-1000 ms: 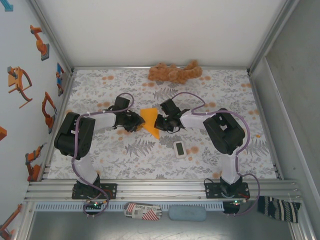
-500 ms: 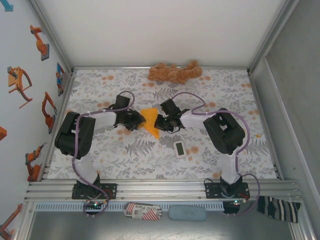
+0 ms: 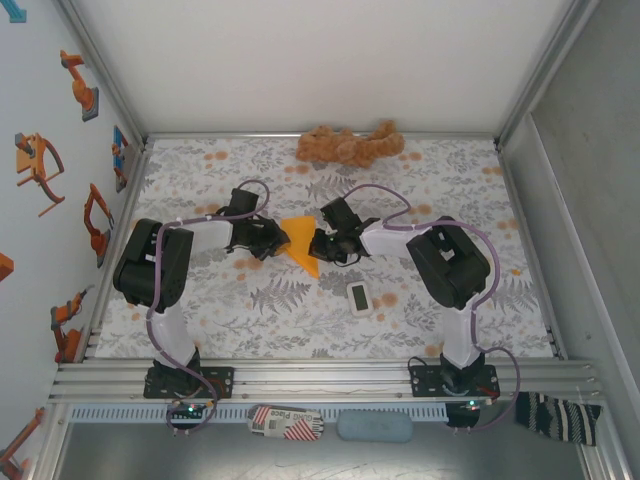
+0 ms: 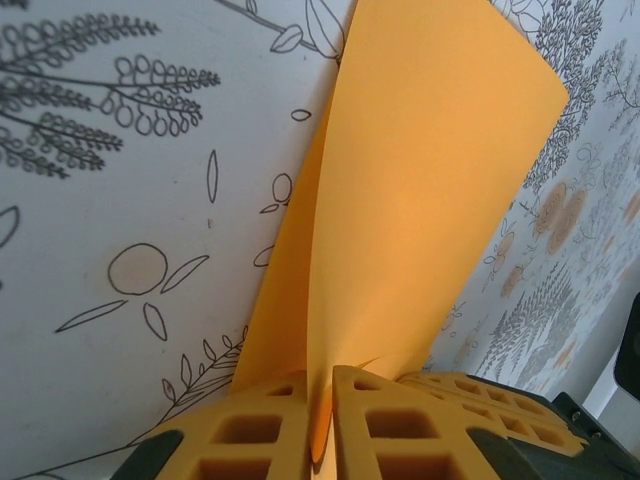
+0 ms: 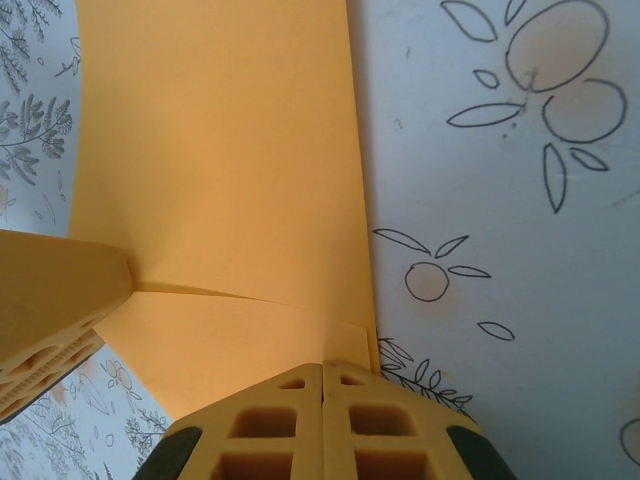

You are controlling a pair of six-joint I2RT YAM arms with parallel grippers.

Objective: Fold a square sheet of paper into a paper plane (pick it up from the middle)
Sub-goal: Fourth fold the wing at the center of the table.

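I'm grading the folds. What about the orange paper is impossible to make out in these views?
Top external: orange paper too small for creases; left claw and right claw cover its side edges.
Left wrist: pinched edge hidden between the claw's fingers; far end cut off by the top edge.
Right wrist: the sheet's top cut off by the frame.

Orange sheet of paper [image 3: 300, 243], brown plush toy [image 3: 347, 147], white tablecloth [image 3: 300, 320] with grey fern print

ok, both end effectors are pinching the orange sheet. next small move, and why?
Probably ease the left end effector slightly away from the right end effector to tension the orange sheet. Both are shut on it at opposite sides, and it is already folded over between them.
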